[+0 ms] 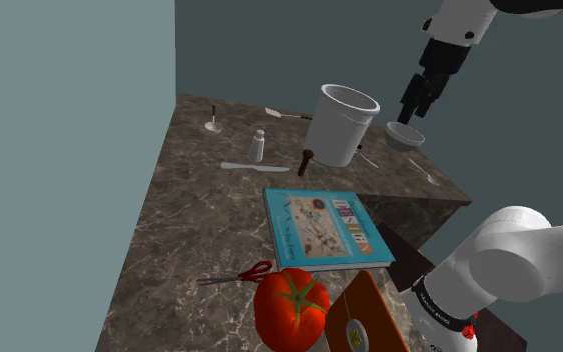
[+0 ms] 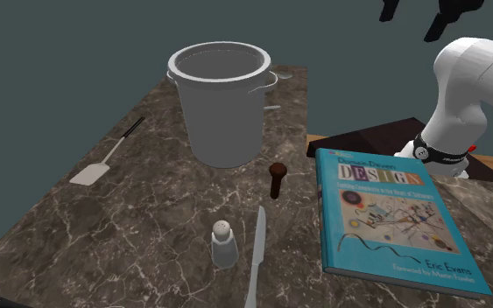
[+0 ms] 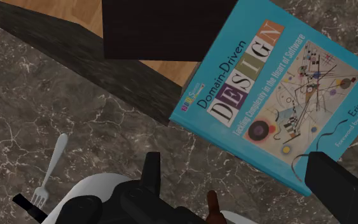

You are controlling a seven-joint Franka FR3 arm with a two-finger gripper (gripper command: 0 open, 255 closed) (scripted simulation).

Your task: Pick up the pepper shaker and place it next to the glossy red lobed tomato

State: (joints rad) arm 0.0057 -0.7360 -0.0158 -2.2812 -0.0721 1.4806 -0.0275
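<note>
1. In the shoulder view, the pepper shaker (image 1: 257,146) stood upright at the far end of the counter (image 1: 194,215). It was to the left of the big white pot (image 1: 346,125), with a knife (image 1: 254,167) lying just in front of it. The tomato (image 1: 291,308) sat at the near edge, well apart from the shaker, and the blue book (image 1: 327,228) and the red-handled scissors (image 1: 239,275) lay between them. Your hand (image 1: 411,112) hung in the air on the other side of the pot, above a small bowl (image 1: 405,135), nowhere near the shaker.

2. In the second exterior view, the pepper shaker (image 2: 224,243) stood free on the counter (image 2: 104,236). The knife (image 2: 257,258) was just beside it, the pot (image 2: 221,105) behind it and the book (image 2: 391,210) off to the right. Nothing touched the shaker.

3. In the wrist view, your hand (image 3: 234,164) was released. Its two black fingers (image 3: 151,170) stood wide apart with nothing held between them. A fork (image 3: 50,165) lay off to one side.

4. As I judged it, no part of the task was done. You had the whole job ahead of you: bring the hand across the pot to the shaker, close on it, lift it, carry it over the book to the near edge and set it down beside the tomato.
</note>
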